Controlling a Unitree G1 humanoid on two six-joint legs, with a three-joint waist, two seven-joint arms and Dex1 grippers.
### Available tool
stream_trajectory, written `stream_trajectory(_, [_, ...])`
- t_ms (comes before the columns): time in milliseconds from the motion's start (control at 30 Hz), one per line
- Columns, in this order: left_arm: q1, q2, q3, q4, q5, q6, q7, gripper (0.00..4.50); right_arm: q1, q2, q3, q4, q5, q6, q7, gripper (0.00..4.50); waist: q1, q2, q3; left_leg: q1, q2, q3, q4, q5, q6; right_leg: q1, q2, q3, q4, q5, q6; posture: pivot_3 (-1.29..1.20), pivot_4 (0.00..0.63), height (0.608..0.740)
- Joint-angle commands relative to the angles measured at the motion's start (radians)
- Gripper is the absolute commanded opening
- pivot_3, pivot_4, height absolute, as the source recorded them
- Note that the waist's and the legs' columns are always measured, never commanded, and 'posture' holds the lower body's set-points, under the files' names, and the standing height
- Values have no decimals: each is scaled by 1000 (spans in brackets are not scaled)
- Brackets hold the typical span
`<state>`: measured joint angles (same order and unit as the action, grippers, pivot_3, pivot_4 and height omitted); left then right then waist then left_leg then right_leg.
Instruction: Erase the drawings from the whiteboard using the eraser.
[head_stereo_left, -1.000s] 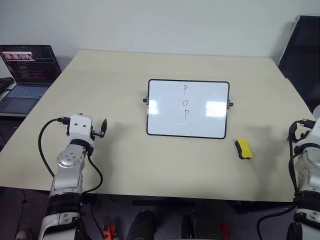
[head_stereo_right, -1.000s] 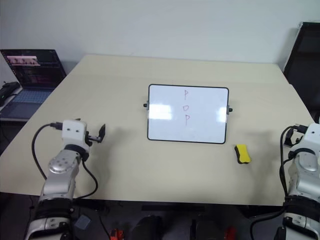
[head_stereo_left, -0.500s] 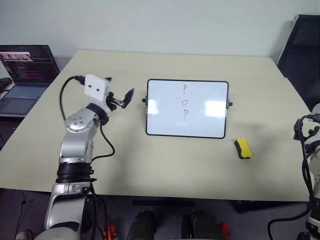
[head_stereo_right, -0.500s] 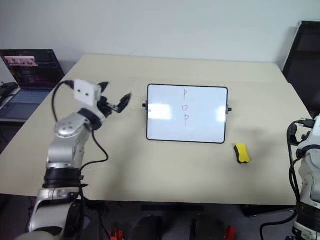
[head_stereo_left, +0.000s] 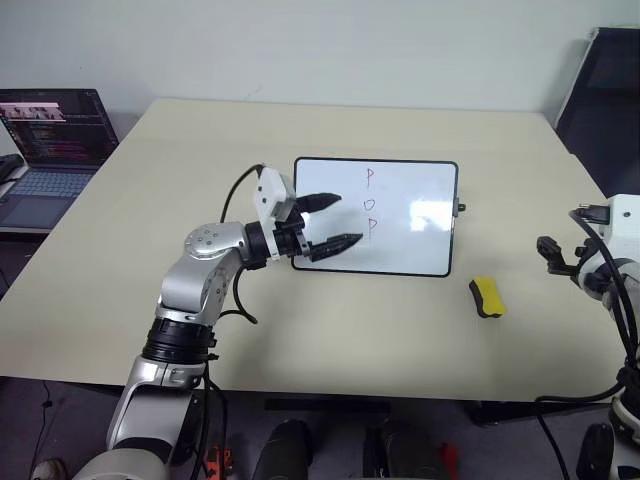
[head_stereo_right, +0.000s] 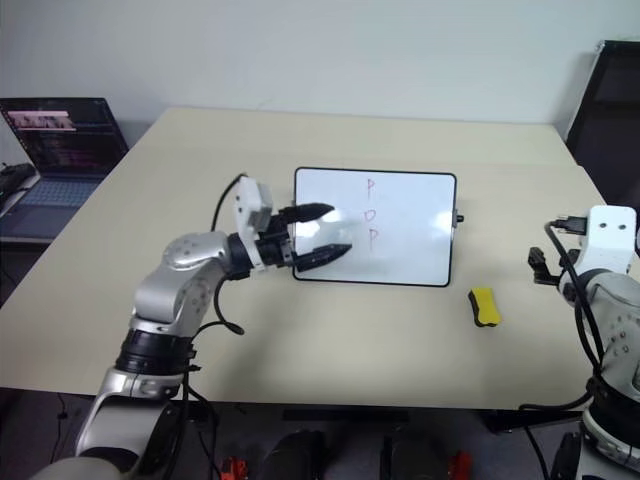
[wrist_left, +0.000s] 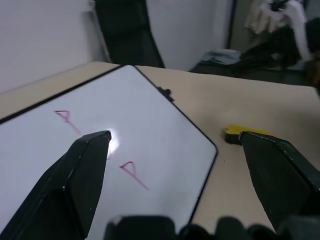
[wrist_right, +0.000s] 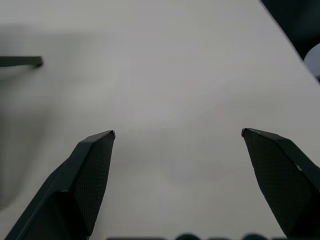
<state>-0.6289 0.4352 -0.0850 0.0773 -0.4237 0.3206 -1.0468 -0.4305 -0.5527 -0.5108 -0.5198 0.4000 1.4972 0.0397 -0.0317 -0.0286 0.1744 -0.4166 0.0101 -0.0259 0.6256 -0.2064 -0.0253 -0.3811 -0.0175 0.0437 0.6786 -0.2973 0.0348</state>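
The whiteboard (head_stereo_left: 410, 245) lies in the middle of the table, with the drawings (head_stereo_left: 371, 204), letters "P", "O", "P", in a column down its centre. The yellow eraser (head_stereo_left: 486, 297) with its black base rests on the table just off the board's near right corner. My left gripper (head_stereo_left: 348, 220) hovers over the board's left part, pointing right, open and holding nothing. Along its fingers in the left wrist view I see the drawings (wrist_left: 131, 170) and the eraser (wrist_left: 240, 132). My right gripper (wrist_right: 178, 133) is open over bare table, to the right of the eraser.
An open laptop (head_stereo_left: 50, 130) sits on a lower surface off the table's far left. A black chair (head_stereo_left: 610, 90) stands beyond the far right corner. The beige table (head_stereo_left: 300, 320) has bare room all around the board.
My left arm has swung up and to the right, from the table's left side to over the board, its gripper now pointing right. My right gripper has risen and moved left.
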Motion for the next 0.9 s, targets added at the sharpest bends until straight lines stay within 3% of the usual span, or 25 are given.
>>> stream_trajectory(33, [-11,6,-22,4,0,-43,-78,4500,-42,2,16,-67,24,112,27,4453,0,0,0,0,0,0,0,0,0,0,0,0,0,0,0,0,150,740])
stream_trajectory(400, [51,6,-82,80,59,-188,-219,4500,23,-39,75,-87,205,117,11,4453,-1,0,0,-2,0,0,0,0,0,-3,0,1,0,0,0,0,150,740])
stream_trajectory(567, [89,-40,-89,131,128,-344,-179,4500,60,-28,75,-68,239,117,-33,4453,2,0,0,-2,0,0,0,0,1,-3,0,1,0,0,0,0,150,740])
stream_trajectory(900, [109,-63,-88,121,136,-372,-168,4500,104,17,83,-33,231,117,-90,4453,0,0,0,-4,0,0,1,0,1,-4,0,0,0,0,0,0,150,740])
